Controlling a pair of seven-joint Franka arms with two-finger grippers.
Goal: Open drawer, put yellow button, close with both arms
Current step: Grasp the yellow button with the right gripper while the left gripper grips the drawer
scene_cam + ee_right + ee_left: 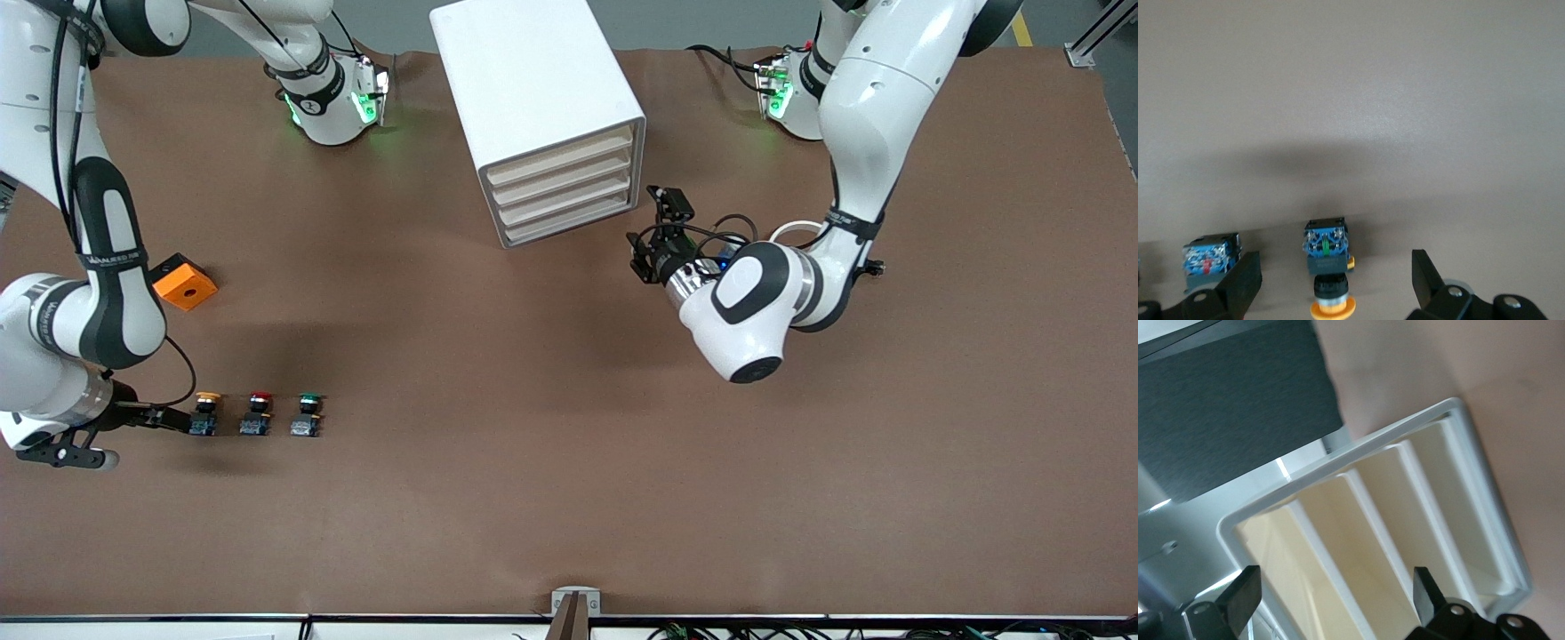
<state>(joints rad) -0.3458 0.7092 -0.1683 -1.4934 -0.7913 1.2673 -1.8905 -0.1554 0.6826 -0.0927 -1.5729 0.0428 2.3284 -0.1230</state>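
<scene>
left gripper (642, 258) sits level with the white drawer unit (542, 116), just beside its drawer fronts, fingers spread and empty. likely lined up to pull a drawer; all four look shut. right gripper (169, 418) is low at the right arm's end of the table, fingers apart, still short of the yellow button (206, 413), not clamped yet. red button (258, 413) and green button (308, 414) stand beside it in one row.

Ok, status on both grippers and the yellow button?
Left gripper open, facing shut drawer unit. Right gripper open, still short of yellow button. Nothing blocking.
</scene>
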